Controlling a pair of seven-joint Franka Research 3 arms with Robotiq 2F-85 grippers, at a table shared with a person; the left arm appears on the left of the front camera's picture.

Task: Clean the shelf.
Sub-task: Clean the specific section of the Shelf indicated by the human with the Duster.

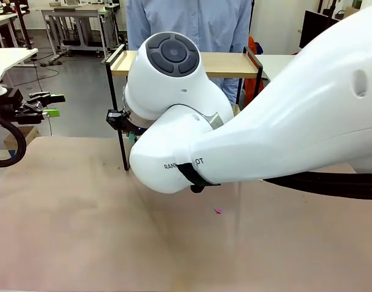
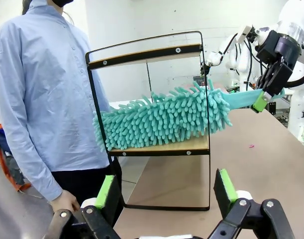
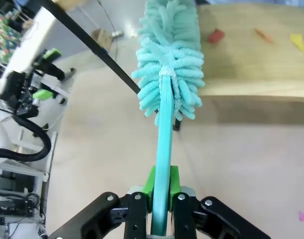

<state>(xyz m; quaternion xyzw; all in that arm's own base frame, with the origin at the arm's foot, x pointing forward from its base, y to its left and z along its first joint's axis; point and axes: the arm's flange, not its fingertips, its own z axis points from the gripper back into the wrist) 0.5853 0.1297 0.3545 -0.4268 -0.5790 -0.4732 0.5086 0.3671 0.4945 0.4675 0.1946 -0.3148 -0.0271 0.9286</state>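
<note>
Shelf stands on the table, straight ahead of the left gripper, whose jaws are spread wide with nothing between them. The right gripper has its jaws clamped on the teal duster handle. Beyond its fingertips, the fluffy head lies over the shelf's lower board, near small coloured scraps.

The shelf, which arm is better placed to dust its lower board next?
Right: right fingers are shut on the duster, whose head lies on the shelf's lower board; left fingers stand open, empty.
</note>
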